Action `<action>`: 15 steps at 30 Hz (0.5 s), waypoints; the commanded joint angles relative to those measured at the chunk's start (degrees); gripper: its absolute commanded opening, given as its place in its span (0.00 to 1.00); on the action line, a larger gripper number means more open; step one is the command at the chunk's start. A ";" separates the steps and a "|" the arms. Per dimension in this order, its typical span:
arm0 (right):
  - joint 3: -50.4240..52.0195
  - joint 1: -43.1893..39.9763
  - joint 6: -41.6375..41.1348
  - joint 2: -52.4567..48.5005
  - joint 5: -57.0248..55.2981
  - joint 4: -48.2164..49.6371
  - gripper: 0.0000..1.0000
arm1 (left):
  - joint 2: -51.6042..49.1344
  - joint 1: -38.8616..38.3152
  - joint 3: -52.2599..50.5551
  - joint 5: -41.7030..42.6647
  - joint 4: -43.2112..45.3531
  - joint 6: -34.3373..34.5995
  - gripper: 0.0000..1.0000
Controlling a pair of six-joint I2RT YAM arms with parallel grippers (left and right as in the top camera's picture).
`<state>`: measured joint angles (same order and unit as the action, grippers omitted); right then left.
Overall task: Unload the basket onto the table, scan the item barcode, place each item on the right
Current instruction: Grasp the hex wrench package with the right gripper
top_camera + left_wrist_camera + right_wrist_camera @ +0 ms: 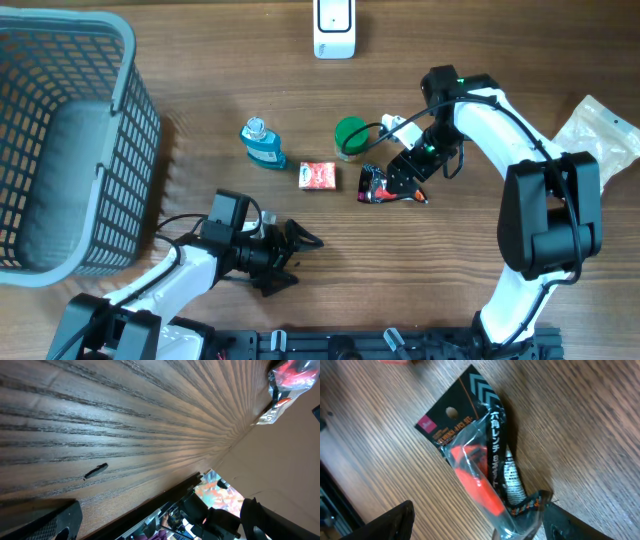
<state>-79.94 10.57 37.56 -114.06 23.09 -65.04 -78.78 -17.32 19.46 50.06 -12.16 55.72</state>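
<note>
You are at the grab step. The black-and-orange tool pack [480, 465] lies flat on the desk [220, 60], a bit toward 3 o'clock from the middle. Your right gripper [403, 182] hangs over it, jaws apart on both sides of its end, not pinching. The left gripper [292, 250] sits at 7 o'clock, jaws wide apart. Next, I think, you squeeze, lift, and show the pack to the white scanner [334, 28] at 12 o'clock.

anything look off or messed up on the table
Only the hex wrench packet, just right of the red box: it lies skewed on the wood and its clear plastic is crumpled and twisted at one end. Nothing looks spilled or broken.
</note>
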 commanded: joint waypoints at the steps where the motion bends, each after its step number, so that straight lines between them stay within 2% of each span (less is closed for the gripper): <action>1: 0.59 0.17 -0.24 -0.50 2.71 -0.17 0.80 | -2.64 -0.26 -2.75 -18.27 1.03 -6.08 1.00; 6: 1.53 0.17 -0.24 -0.50 2.71 0.46 0.75 | -2.67 -0.26 -2.75 -18.25 1.03 -6.05 1.00; 13: 5.46 0.20 -0.94 -0.50 2.73 3.56 0.76 | -2.67 -0.26 -2.75 -18.32 1.07 -6.08 1.00; 15: 5.46 0.22 -2.69 -0.50 2.71 4.87 0.69 | -2.67 -0.26 -2.75 -18.67 1.05 -6.08 1.00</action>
<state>-74.63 10.57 36.91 -114.10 24.38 -61.30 -78.78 -17.32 19.46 50.06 -12.19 55.57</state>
